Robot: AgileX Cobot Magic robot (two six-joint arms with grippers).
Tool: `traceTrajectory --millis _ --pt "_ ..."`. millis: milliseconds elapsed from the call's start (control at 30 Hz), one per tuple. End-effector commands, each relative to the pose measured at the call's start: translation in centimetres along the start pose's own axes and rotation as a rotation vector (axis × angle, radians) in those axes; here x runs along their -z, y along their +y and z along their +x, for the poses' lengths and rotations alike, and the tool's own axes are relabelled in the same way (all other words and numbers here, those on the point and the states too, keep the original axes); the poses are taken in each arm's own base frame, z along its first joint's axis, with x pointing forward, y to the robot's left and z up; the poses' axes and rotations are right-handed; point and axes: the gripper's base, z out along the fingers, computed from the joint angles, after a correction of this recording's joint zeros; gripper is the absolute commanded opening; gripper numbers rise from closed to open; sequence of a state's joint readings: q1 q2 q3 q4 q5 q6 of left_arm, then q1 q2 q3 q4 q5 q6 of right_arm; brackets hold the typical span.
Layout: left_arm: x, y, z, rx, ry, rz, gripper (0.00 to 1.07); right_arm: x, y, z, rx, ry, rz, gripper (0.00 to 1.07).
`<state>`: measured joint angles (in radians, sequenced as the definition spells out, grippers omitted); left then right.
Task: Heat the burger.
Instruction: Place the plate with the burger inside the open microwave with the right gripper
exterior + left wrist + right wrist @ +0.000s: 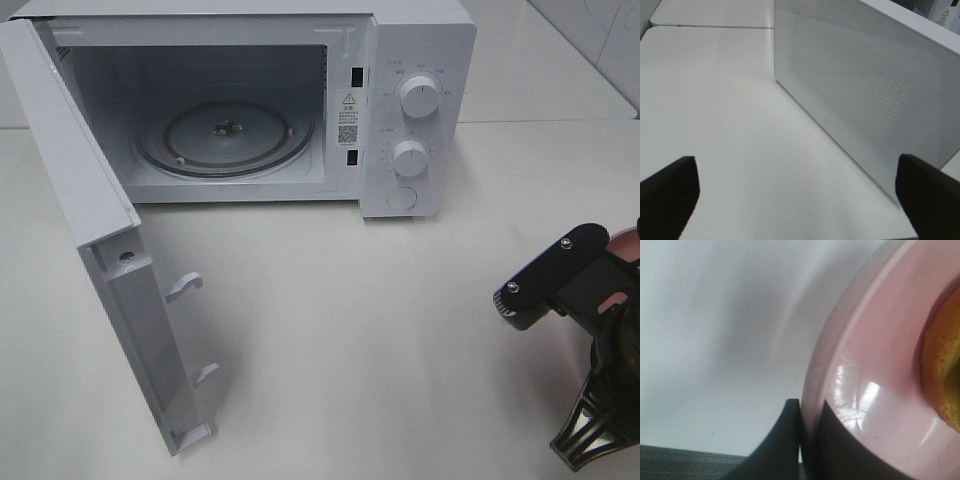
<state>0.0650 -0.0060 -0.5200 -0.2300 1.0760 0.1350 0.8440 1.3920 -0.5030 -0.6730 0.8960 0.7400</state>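
Microwave (418,60) stands at the back of the white worktop (350,320), its door (100,290) swung wide to the left of the exterior view and the glass turntable (225,135) bare in the lit cavity. At the right edge of that view the right arm hangs over the worktop, well apart from the oven, with a sliver of the pink plate (626,243) showing behind it. In the right wrist view the right gripper (807,410) is pinching the rim of that plate, one finger on each side of it. The burger (942,365) lies on the plate, only a golden-brown edge of what seems to be its bun showing. The left gripper (795,165) is spread wide and holds nothing, just beside the door's perforated outer face.
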Motion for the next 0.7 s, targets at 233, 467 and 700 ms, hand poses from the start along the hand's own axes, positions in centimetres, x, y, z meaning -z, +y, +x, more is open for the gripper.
traceTrajectory --millis 233,467,700 --pt "0.0 0.0 0.0 0.0 -0.005 0.002 1.0 1.6 0.6 0.4 0.077 -0.079 0.041 0.0" --pt "0.0 0.0 0.0 0.0 -0.005 0.002 1.0 2.3 1.6 0.5 0.185 -0.135 0.05 0.0" --pt "0.0 0.0 0.0 0.0 -0.005 0.002 1.0 3.1 2.6 0.5 0.272 -0.196 0.061 0.0"
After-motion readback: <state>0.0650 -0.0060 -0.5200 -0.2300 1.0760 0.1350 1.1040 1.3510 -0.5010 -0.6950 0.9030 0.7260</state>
